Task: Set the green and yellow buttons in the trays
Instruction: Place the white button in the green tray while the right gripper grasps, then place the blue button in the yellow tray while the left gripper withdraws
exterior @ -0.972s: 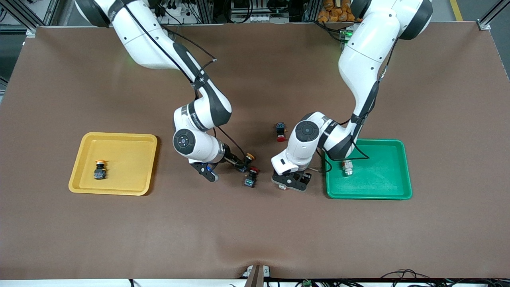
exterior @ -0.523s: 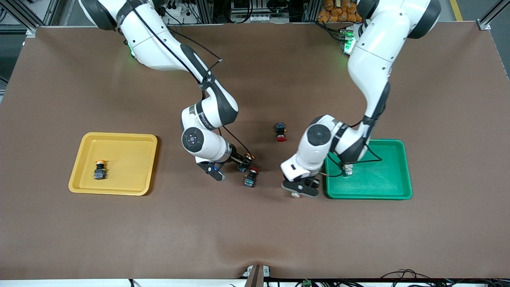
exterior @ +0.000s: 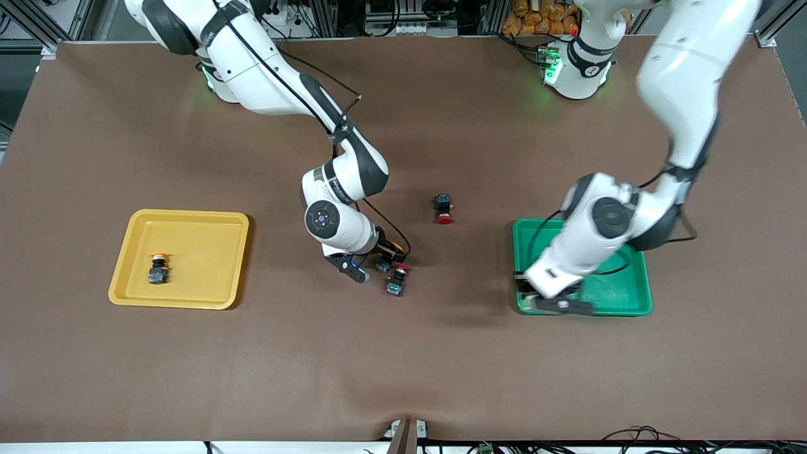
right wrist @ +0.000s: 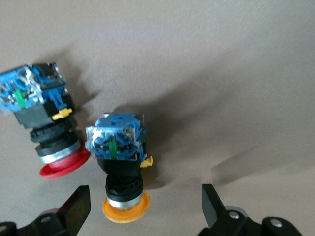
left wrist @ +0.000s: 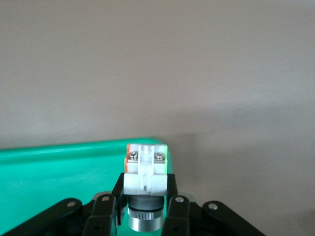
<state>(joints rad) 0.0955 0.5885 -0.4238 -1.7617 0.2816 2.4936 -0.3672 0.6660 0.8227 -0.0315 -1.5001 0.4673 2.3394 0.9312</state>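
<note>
From the front, a brown counter carries a yellow tray toward the right arm's end, with one yellow-capped button lying in it, and a green tray toward the left arm's end. The right claw is low over the middle of the counter, at a second yellow-capped button that lies just beside a red-capped switch. Another red-capped switch lies farther from the camera. The left claw hangs over the near edge of the green tray.

The left wrist view shows the left claw clenched on a white-bodied green button, carried just at the green tray's rim, likely for dropping inside.

The right wrist view shows the right claw spread wide, one finger on each side of the yellow-capped button, which is not yet gripped. The red-capped switch sits close, so closing could catch it too.
</note>
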